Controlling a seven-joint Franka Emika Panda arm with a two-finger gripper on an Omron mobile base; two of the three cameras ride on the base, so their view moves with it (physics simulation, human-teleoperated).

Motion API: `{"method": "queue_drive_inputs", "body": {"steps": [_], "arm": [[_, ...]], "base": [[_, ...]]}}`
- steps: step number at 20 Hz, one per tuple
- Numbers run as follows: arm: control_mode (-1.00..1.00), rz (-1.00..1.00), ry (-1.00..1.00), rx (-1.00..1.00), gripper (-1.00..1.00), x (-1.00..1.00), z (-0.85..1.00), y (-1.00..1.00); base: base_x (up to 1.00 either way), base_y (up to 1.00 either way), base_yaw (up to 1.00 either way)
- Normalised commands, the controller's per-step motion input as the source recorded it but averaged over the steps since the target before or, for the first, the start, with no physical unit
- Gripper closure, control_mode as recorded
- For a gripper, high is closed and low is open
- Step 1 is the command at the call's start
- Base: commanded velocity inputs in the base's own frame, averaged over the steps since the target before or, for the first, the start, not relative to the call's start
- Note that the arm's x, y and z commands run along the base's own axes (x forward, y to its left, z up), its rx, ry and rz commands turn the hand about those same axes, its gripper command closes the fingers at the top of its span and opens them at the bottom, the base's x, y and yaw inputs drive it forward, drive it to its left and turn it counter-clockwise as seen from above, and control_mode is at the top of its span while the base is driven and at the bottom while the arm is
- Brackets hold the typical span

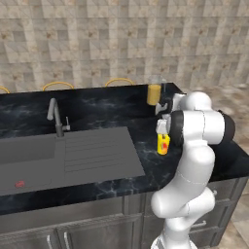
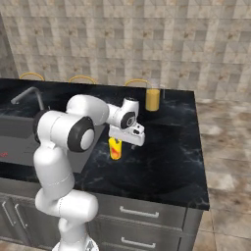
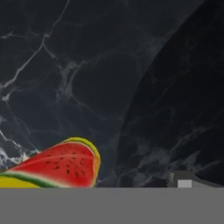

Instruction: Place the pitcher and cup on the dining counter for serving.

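Two task items: pitcher [image 1: 154,93] and cup [image 1: 163,144], both upright on the dining counter [image 1: 107,109], apart from each other.
Pitcher: clear tall cylinder, orange-yellow in the lower part; stands near the far edge of the black stone, toward its right end; seen also in the right base view [image 2: 152,99].
Cup: small, yellow, red mark on its side; stands on the black stone just right of the drainboard's right edge, nearer the front than the pitcher. Right base view [image 2: 114,148] shows it directly below the hand. In the hand view [image 3: 65,168] it lies at the lower left edge of the picture, a watermelon-slice print on its side.
Gripper: jaws spread fully wide, nothing between them. Hand [image 2: 128,131] hangs just above the cup; contact with the cup cannot be told. One dark finger tip [image 3: 183,179] shows at lower right in the hand view, over bare stone.
Arm: rises from the front of the cabinets, elbow high, forearm reaching over the counter toward the cup; in the left base view it hides part of the cup.
Dining counter: glossy black, faint white veins, grey drawers below.
Sink [image 1: 29,151]: matte grey basin with ribbed drainboard [image 1: 97,153], left of the cup.
Faucet [image 1: 56,116]: grey, behind the basin.
Backdrop: tiled stone wall [image 1: 121,39].
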Motion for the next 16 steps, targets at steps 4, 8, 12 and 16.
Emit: {"method": "queue_drive_inputs", "body": {"steps": [4,8,12,16], "arm": [[-1.00,0.00,0.02,0.00,-1.00,0.00,-0.53,0.00],[-1.00,0.00,0.07,0.00,1.00,-0.04,-0.59,0.03],[-1.00,0.00,0.03,0.00,1.00,0.00,-0.02,0.00],[-1.00,0.00,0.00,0.00,1.00,0.00,0.00,0.00]], "base": [[0.00,0.00,0.00],[0.00,0.00,0.00],[0.00,0.00,0.00],[0.00,0.00,0.00]]}}
